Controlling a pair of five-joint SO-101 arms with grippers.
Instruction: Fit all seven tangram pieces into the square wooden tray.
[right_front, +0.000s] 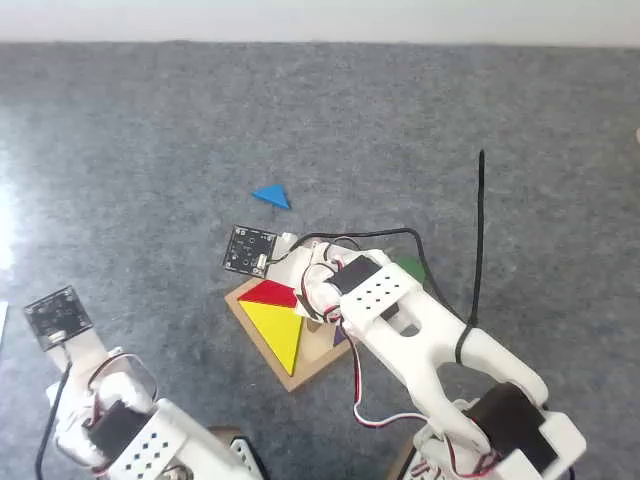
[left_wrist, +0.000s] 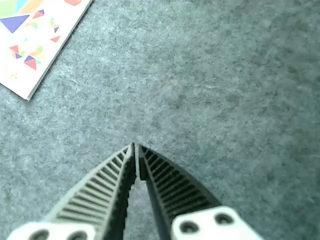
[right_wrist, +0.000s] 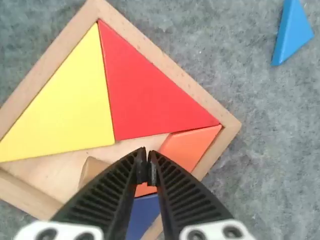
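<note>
My grey felt-covered bench (right_front: 150, 130) carries everything. A printed sheet of coloured shapes (left_wrist: 30, 40) lies flat near my left arm. The square wooden tray (right_wrist: 230, 127) sits under my right arm. It holds a large yellow triangle (right_wrist: 65, 115) edge to edge with a large red triangle (right_wrist: 145, 95), plus an orange piece (right_wrist: 187, 147) and a dark blue piece (right_wrist: 142, 212). My right tool (right_wrist: 146, 167) hangs clenched above the orange piece, and my left tool (left_wrist: 136, 150) is clenched, empty, over bare felt. A small light blue triangle (right_front: 271, 196) lies beyond the tray.
</note>
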